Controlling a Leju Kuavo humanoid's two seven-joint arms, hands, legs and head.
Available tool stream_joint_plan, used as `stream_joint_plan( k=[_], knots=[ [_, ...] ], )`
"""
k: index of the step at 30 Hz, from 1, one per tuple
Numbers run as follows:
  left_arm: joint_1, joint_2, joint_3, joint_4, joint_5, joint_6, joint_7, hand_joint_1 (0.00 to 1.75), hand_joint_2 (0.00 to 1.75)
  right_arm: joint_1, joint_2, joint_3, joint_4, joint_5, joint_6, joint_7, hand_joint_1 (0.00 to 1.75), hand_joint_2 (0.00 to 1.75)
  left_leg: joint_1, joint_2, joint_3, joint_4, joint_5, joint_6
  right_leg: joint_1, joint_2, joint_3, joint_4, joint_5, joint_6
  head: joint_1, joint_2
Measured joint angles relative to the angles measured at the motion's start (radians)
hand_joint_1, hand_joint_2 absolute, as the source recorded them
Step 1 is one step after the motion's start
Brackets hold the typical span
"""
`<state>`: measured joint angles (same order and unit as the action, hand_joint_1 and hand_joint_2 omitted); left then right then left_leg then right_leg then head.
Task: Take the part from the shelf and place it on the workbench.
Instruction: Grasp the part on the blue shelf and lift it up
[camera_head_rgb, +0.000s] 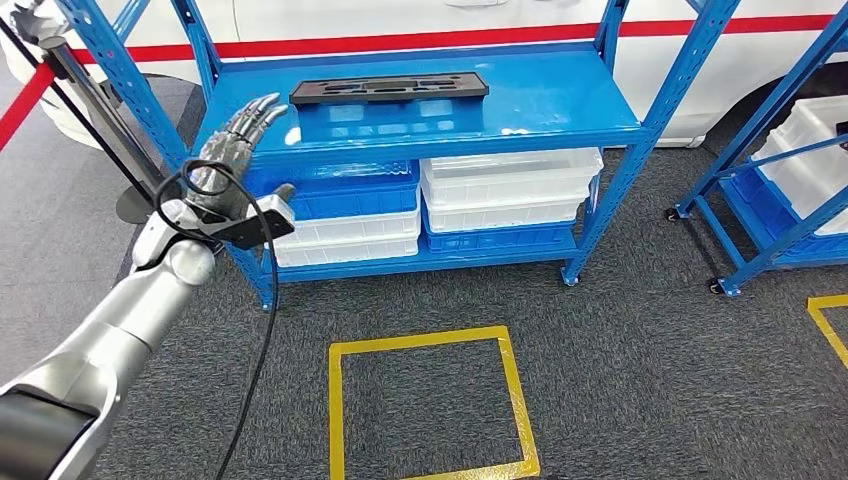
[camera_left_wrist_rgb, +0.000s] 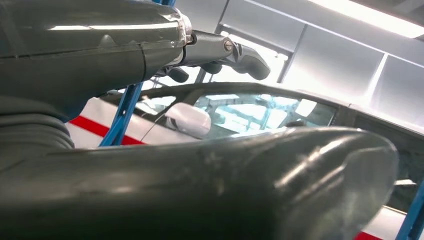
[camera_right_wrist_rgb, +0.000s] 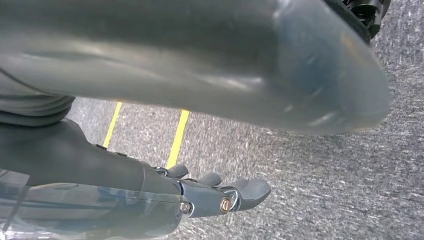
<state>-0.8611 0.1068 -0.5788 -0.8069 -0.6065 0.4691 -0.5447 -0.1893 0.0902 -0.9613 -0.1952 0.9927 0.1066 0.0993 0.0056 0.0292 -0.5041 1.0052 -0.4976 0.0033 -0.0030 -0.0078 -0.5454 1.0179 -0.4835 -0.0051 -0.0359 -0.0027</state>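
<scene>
The black part (camera_head_rgb: 389, 88) lies flat on the blue shelf (camera_head_rgb: 560, 115). The left hand (camera_head_rgb: 232, 140) hovers at the shelf's corner, fingers apart and empty; it should reach rightward and grip the part's near edge squarely.

Blue shelf (camera_head_rgb: 520, 125), black part (camera_head_rgb: 388, 88)
White and blue bins (camera_head_rgb: 510, 190) sat below; a yellow square (camera_head_rgb: 430, 405) marked the grey carpet (camera_head_rgb: 650, 350); the car (camera_head_rgb: 700, 40) was white with a red stripe.

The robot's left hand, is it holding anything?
No. The left hand is open, fingers spread, short of the black part lying flat on the shelf.
</scene>
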Motion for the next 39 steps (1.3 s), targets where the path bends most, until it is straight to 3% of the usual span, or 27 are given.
stream_joint_plan(
  k=[22, 26, 29, 31, 34, 35, 36, 37, 39],
  knots=[
    [0.046, 0.0, 0.008, -0.079, -0.021, -0.034, -0.009, 0.0, 0.0, 0.0, -0.002, -0.001, 0.0, -0.016, 0.015, -0.001, 0.0, 0.0, -0.001, 0.0, -0.005, 0.006, -0.001, 0.002, -0.002, 0.0, -0.002, -0.001, 0.002, 0.004, 0.0, 0.0],
    [0.047, 0.0, 0.009, -0.079, -0.021, -0.035, -0.01, 0.0, 0.0, 0.0, -0.002, -0.001, 0.001, -0.016, 0.016, -0.001, 0.0, 0.0, -0.003, 0.0, -0.011, 0.012, -0.002, 0.007, -0.003, 0.0, -0.005, -0.002, 0.006, 0.01, 0.0, 0.0],
    [0.048, 0.0, 0.009, -0.081, -0.021, -0.037, -0.013, 0.0, 0.0, 0.0, -0.003, -0.001, 0.001, -0.015, 0.018, -0.001, 0.0, 0.0, 0.0, 0.0, -0.011, -0.001, 0.003, 0.02, -0.004, 0.0, -0.01, 0.011, 0.018, 0.022, 0.0, 0.0],
    [0.047, 0.0, 0.009, -0.086, -0.02, -0.039, -0.016, 0.0, 0.0, -0.001, -0.005, -0.001, 0.001, -0.014, 0.02, -0.002, 0.0, 0.0, 0.008, 0.003, 0.0, -0.016, 0.007, 0.029, -0.003, 0.002, -0.035, 0.052, 0.005, 0.03, 0.0, 0.0],
    [0.047, 0.0, 0.01, -0.09, -0.019, -0.043, -0.019, 0.0, 0.0, 0.0, -0.008, -0.001, 0.001, -0.012, 0.02, -0.003, 0.0, 0.0, 0.01, 0.004, 0.006, -0.021, 0.009, 0.034, -0.011, 0.006, -0.137, 0.212, -0.058, 0.041, 0.0, 0.0],
    [0.05, 0.0, 0.009, -0.09, -0.019, -0.045, -0.02, 0.0, 0.0, 0.001, -0.009, -0.001, 0.001, -0.012, 0.02, -0.003, 0.0, 0.0, 0.011, 0.004, 0.007, -0.02, 0.007, 0.032, -0.016, 0.006, -0.17, 0.253, -0.063, 0.046, 0.0, 0.0],
    [0.054, -0.001, 0.009, -0.091, -0.019, -0.046, -0.021, 0.0, 0.0, 0.002, -0.01, -0.001, 0.001, -0.012, 0.02, -0.003, 0.0, 0.0, 0.013, 0.003, 0.01, -0.02, 0.003, 0.029, -0.02, 0.006, -0.189, 0.264, -0.051, 0.05, 0.0, 0.0],
    [0.058, -0.001, 0.009, -0.093, -0.019, -0.048, -0.022, 0.0, 0.0, 0.003, -0.011, -0.001, 0.001, -0.011, 0.02, -0.003, 0.0, 0.0, 0.016, 0.003, 0.016, -0.019, -0.003, 0.024, -0.025, 0.005, -0.189, 0.238, -0.019, 0.053, 0.0, 0.0],
    [0.061, -0.001, 0.009, -0.097, -0.019, -0.048, -0.022, 0.0, 0.0, 0.004, -0.013, -0.001, 0.002, -0.011, 0.02, -0.003, 0.0, 0.0, 0.024, 0.003, 0.033, -0.018, -0.019, 0.01, -0.031, -0.001, -0.153, 0.12, 0.07, 0.059, 0.0, 0.0]
  ],
)
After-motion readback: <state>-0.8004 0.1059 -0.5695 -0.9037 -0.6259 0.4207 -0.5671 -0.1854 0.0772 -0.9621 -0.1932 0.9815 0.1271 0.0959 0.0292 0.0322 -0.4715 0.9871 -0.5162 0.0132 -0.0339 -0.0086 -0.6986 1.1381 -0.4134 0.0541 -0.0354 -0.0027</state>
